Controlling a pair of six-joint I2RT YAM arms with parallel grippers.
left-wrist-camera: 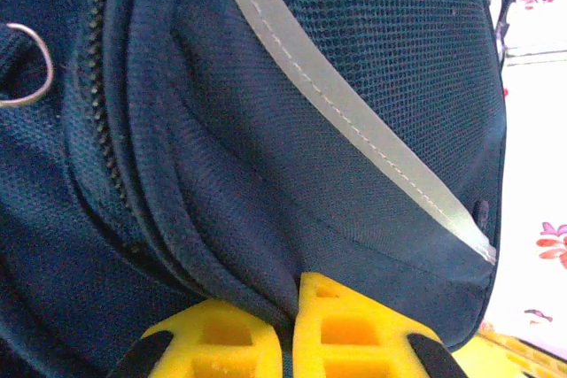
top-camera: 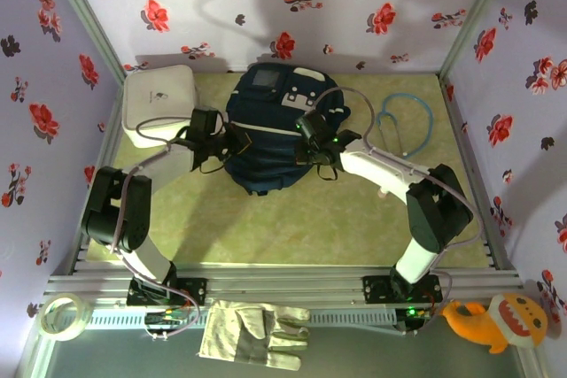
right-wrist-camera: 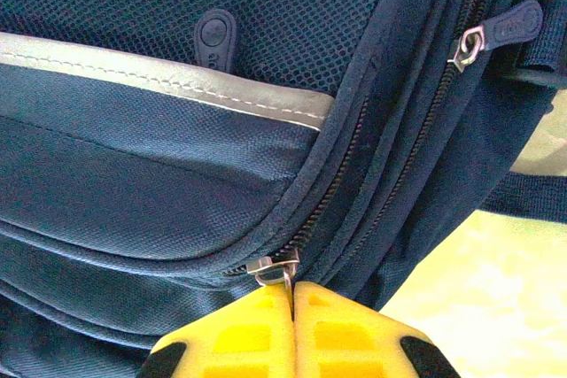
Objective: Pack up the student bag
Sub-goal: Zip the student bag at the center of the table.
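Right wrist: tool (right-wrist-camera: 291, 300) on zipper pull (right-wrist-camera: 278, 269)

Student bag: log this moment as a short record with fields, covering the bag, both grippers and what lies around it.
student bag: dark navy, lying on the table between the two arms
left gripper: jaws shut on a fold of the bag's fabric, beside a zipper track
right gripper: jaws shut on a metal zipper pull
white box: on the table at the bag's left
blue tube: looped on the table at the bag's right
glove: lying in front of the arm bases
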